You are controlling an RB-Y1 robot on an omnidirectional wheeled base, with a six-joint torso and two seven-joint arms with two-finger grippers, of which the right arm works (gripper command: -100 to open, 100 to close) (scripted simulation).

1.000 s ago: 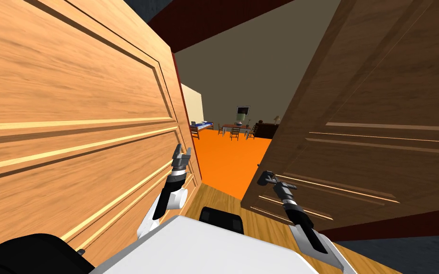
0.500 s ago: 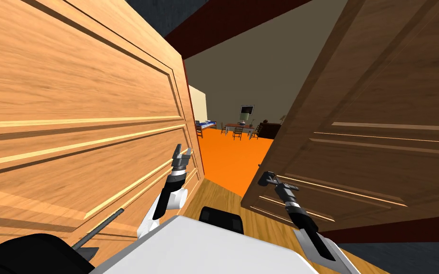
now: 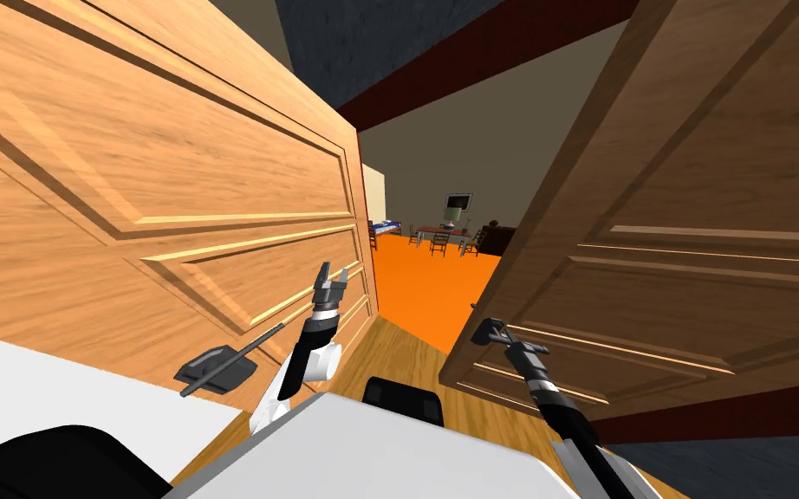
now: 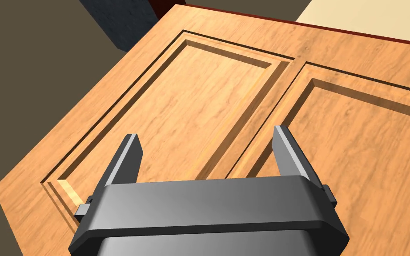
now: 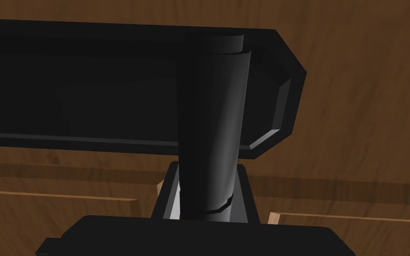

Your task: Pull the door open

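**Right gripper clamping the dark door's lever, left gripper standing wide**

In the head view the dark brown door (image 3: 692, 217) is filling the right side of the frame. It is standing ajar, its free edge running down toward the lower centre. The lever handle (image 3: 484, 328) is sitting low on that edge, just right of centre. The right gripper (image 3: 498, 336) is reaching up to it from the bottom right on a dark forearm.

In the right wrist view the lever handle (image 5: 211, 111) is showing as a dark round bar crossing a black backplate (image 5: 88, 89). The right gripper (image 5: 206, 178) is closing narrowly on the bar, its fingers (image 5: 246, 195) pressing the bar's two sides just above the gripper's body. Brown panelled wood is lying behind the backplate.

The left gripper (image 3: 331, 279) is pointing upward a little left of centre in the head view. It is standing near the light wood door (image 3: 146, 173), which is covering the left half of the frame. In the left wrist view the left gripper (image 4: 206, 133) is standing spread wide, facing the recessed panels of the light wood door (image 4: 226, 89). A second dark lever (image 3: 216, 368) is sticking out of that door at the lower left of the head view.

Between the two doors an orange floor (image 3: 424, 277) is stretching away at centre frame to a small table with chairs (image 3: 439, 234) in the distance. Wood flooring (image 3: 398, 355) is lying nearer, just below the orange.
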